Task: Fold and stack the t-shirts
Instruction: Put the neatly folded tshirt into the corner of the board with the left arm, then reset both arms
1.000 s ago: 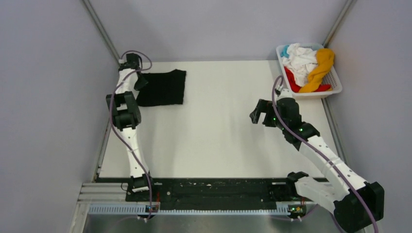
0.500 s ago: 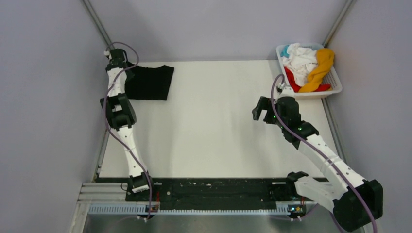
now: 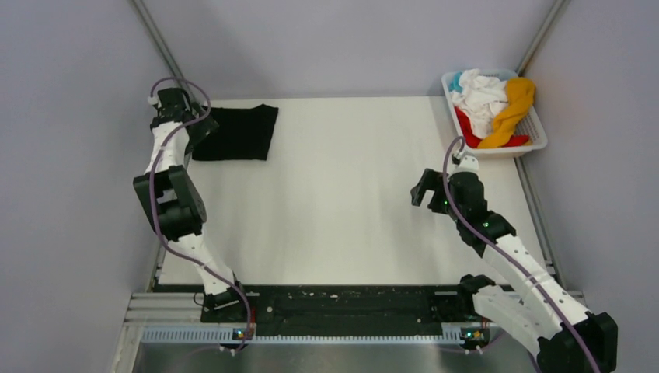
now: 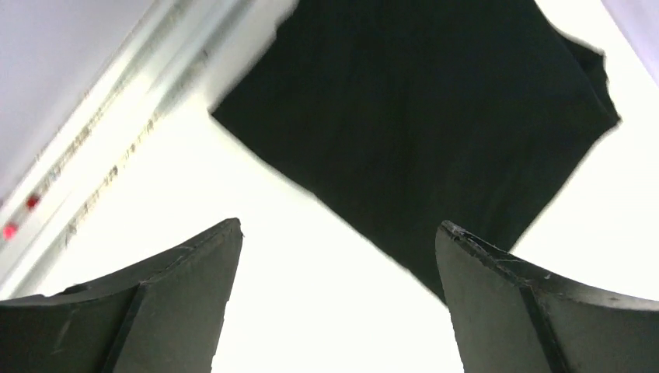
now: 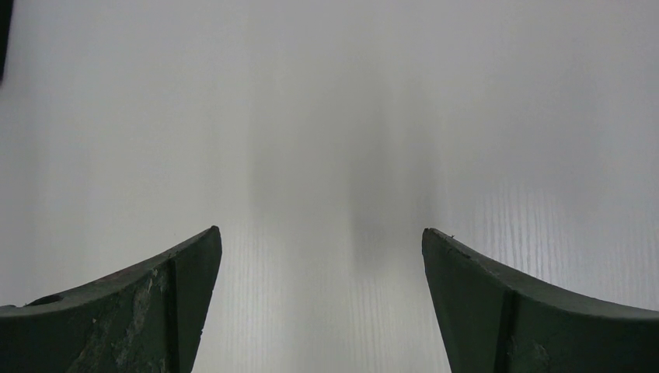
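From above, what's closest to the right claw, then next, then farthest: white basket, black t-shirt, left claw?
1. white basket, far right corner, just beyond the right gripper.
2. black t-shirt, far left.
3. left gripper, at that shirt's left edge.

Table middle open, black t-shirt flat at 10 o'clock, heaped basket at 2 o'clock, left arm at 9 o'clock, right arm at 4 o'clock

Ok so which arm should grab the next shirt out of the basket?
Right. The right claw, open and empty, hovers just short of the basket holding the unfolded shirts; the left claw, also open, is across the table beside the folded black shirt.
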Robot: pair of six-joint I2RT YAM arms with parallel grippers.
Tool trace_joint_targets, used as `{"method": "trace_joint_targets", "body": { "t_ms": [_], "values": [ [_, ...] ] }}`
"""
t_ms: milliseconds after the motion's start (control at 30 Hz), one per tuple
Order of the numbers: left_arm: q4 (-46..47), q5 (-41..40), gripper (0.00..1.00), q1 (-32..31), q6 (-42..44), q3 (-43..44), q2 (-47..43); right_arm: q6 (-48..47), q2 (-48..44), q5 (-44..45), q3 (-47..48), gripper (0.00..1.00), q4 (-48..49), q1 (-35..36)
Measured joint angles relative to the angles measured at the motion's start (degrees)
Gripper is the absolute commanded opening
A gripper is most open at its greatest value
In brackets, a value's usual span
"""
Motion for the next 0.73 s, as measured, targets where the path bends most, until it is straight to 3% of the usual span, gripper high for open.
{"method": "trace_joint_targets", "body": {
  "t_ms": [167, 333, 500, 633, 733],
  "values": [
    [4.5, -1.3, 0.99, -5.4, -1.4, -20.3, -20.1, 1.8, -5.4, -1.1, -4.8, 0.99, -0.8, 0.0],
    [12.3, -3.0, 0.99, -17.6, -3.9, -46.2, -48.2, 3.5, -13.6, -1.2, -11.3, 0.99, -1.1, 0.0],
    [15.3, -3.1, 0.99, -25.4, -7.8, -64.8, -66.6, 4.1, -20.1, 1.0, -13.1, 0.99, -3.6, 0.0],
    [13.3, -3.9, 0.99, -25.6, -9.2, -73.4, -75.3, 5.2, -24.6, 2.9, -13.4, 0.99, -4.4, 0.0],
    [11.2, -5.7, 0.99, -25.6, -9.2, -74.4, -80.0, 5.6, -27.0, 4.0, -13.7, 0.99, -4.4, 0.0]
  ]
}}
